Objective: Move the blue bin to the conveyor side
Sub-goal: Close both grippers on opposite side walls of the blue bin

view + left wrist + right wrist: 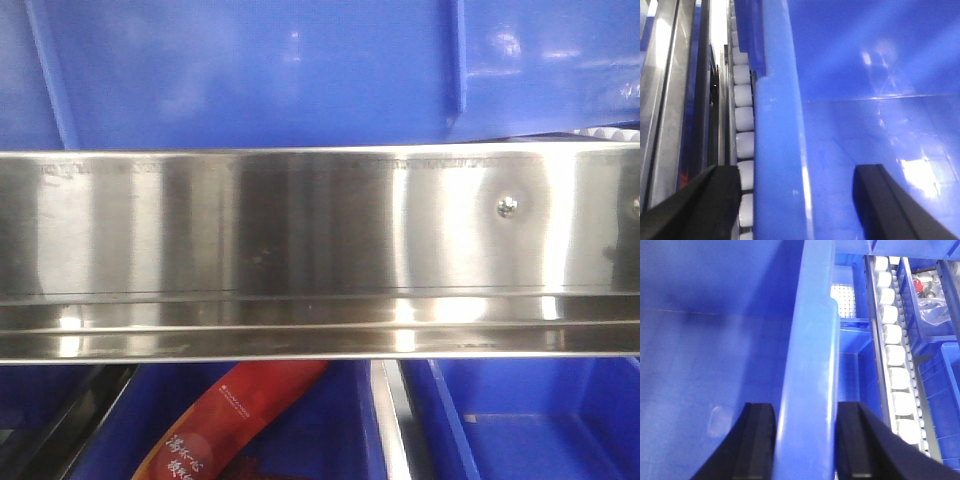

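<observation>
The blue bin (250, 70) fills the top of the front view, above a steel rail. In the left wrist view my left gripper (797, 200) straddles the bin's thick rim (777, 150). One finger is outside over the rollers and the other is inside the bin, with gaps to the rim, so the gripper is open. In the right wrist view my right gripper (806, 440) has both fingers pressed against the opposite rim (810, 365), one inside the bin and one outside. The bin's inside (715, 340) looks empty. The conveyor belt is out of view.
A shiny stainless-steel rail (300, 250) crosses the front view. White rollers run beside the bin on the left (744, 117) and right (892, 335). Below the rail are other blue crates (530, 420), one holding a red packet (240, 410). Another crate holds bagged parts (932, 295).
</observation>
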`<state>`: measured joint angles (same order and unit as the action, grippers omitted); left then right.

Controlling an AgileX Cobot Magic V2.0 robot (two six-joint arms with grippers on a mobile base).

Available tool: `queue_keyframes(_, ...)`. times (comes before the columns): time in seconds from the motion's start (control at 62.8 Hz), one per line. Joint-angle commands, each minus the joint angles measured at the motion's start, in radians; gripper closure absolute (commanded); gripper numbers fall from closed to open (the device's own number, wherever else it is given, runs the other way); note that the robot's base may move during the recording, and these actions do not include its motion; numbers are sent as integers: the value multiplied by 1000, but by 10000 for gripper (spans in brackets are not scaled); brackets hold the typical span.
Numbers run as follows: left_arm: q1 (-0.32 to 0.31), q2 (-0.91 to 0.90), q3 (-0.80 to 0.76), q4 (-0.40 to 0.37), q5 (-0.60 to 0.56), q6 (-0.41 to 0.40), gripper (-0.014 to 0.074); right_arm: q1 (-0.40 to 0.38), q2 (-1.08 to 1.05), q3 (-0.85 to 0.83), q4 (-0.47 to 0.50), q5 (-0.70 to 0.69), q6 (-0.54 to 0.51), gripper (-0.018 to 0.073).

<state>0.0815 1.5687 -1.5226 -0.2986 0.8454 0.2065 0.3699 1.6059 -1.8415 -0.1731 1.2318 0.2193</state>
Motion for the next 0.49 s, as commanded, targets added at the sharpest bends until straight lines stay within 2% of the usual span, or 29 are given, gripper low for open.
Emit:
queue_keyframes(0.0,-1,-6,-7,-2,4,-8,248,0,-16,3,-9,-11,-18,637)
queue_keyframes(0.477,-1,-6,-7,-2,56,-36,251,0,-16,3,-9,-11,-18,637)
